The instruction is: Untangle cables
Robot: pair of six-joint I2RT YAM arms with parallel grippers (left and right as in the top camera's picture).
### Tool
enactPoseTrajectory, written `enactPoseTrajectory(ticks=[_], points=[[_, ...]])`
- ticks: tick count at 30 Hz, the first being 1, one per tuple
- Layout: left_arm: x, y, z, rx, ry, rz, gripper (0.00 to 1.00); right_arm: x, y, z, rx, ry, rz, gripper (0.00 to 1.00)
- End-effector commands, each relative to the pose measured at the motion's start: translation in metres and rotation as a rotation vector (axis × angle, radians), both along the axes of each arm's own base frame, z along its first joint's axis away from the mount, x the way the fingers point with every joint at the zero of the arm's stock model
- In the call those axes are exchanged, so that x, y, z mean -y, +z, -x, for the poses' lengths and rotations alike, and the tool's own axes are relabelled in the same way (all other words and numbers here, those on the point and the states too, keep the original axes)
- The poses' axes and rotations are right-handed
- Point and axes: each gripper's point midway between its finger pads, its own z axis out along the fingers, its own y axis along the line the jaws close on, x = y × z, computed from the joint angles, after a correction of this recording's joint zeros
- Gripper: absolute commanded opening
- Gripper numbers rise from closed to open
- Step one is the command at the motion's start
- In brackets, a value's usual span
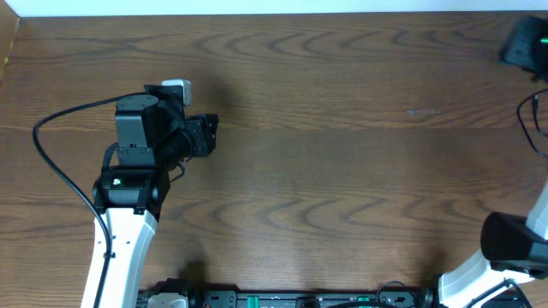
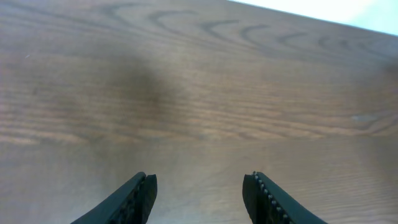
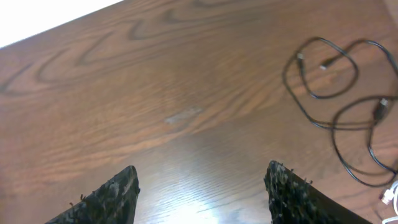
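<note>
The black cable [image 3: 339, 102] lies in loose loops on the wooden table at the right of the right wrist view, its small plug ends [image 3: 324, 65] inside the upper loop. A short piece of the white cable [image 3: 392, 196] shows at the bottom right corner. From overhead only a bit of the black cable [image 1: 529, 120] shows at the right edge. My right gripper [image 3: 202, 182] is open and empty, to the left of the cables and apart from them. My left gripper [image 2: 199, 185] is open over bare wood at the far left [image 1: 208, 134], far from the cables.
The right gripper hangs over the table's [image 1: 342, 154] far right corner. The right arm [image 1: 509, 239] rises from the near right corner. A thick black wire [image 1: 60, 162] loops off the left arm. The table's far edge meets a white surface.
</note>
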Motion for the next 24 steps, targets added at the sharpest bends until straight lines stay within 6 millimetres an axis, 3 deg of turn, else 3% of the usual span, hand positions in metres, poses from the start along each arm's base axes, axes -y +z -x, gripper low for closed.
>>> enactPoseTrajectory(ticks=[1,5,10,16,24], points=[[-0.006,0.010,0.000,0.028,0.014,-0.030,0.50,-0.015,-0.002,-0.001,-0.014,0.021,0.054,0.63],[-0.006,0.010,0.000,0.043,-0.024,-0.074,0.51,-0.037,-0.014,-0.005,-0.039,0.080,0.031,0.64],[-0.004,0.009,0.001,0.059,-0.072,-0.118,0.51,-0.052,-0.045,-0.011,-0.095,0.126,0.007,0.58],[-0.007,0.009,0.001,0.057,-0.059,-0.124,0.52,-0.074,-0.077,-0.012,-0.099,0.177,0.007,0.59],[-0.022,0.007,-0.002,0.052,0.010,-0.183,0.51,-0.079,-0.107,0.001,-0.120,0.188,0.025,0.59]])
